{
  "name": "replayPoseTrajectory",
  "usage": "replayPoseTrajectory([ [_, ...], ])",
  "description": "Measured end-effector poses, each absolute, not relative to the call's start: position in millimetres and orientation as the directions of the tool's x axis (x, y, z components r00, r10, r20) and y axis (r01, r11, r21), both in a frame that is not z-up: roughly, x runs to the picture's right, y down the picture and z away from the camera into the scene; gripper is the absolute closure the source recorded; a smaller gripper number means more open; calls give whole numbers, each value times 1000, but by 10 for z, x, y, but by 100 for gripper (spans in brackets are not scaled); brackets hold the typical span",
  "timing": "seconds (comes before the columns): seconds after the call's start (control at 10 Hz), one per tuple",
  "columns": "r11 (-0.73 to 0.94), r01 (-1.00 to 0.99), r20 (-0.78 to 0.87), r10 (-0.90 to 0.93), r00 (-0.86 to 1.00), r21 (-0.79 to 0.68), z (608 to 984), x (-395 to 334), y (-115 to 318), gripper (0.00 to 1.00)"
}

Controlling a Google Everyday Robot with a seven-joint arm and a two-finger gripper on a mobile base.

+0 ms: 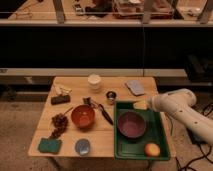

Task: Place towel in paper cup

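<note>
Towel lying free, gripper at tray rim

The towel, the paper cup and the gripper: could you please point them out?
towel (135,87), camera view, cloth's middle.
paper cup (94,82), camera view, side wall.
gripper (145,105), camera view, front end by green tray's (156,131) far rim.

Jaws over tray; towel right of paper cup.

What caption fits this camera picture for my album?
Gripper at back edge of tray; towel and paper cup apart on table.
</note>
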State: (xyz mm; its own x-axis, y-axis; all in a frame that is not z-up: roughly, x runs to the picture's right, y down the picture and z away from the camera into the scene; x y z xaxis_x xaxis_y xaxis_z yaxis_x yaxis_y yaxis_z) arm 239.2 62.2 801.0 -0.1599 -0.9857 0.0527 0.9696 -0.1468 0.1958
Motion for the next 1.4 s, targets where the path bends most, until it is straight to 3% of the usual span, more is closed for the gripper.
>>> replayPoseTrajectory([
  [0.4, -255, 953, 47, -963, -266, 166, 8430, 2357, -200, 20],
  [0.8, -331, 933, 117, -930, -348, 143, 9086, 2193, -1029, 20],
  [1.1, -345, 930, 187, -913, -364, 126, 9606, 2034, -1088, 20],
  [1.4, -308, 948, 229, -920, -317, 74, 9811, 2116, -879, 20],
])
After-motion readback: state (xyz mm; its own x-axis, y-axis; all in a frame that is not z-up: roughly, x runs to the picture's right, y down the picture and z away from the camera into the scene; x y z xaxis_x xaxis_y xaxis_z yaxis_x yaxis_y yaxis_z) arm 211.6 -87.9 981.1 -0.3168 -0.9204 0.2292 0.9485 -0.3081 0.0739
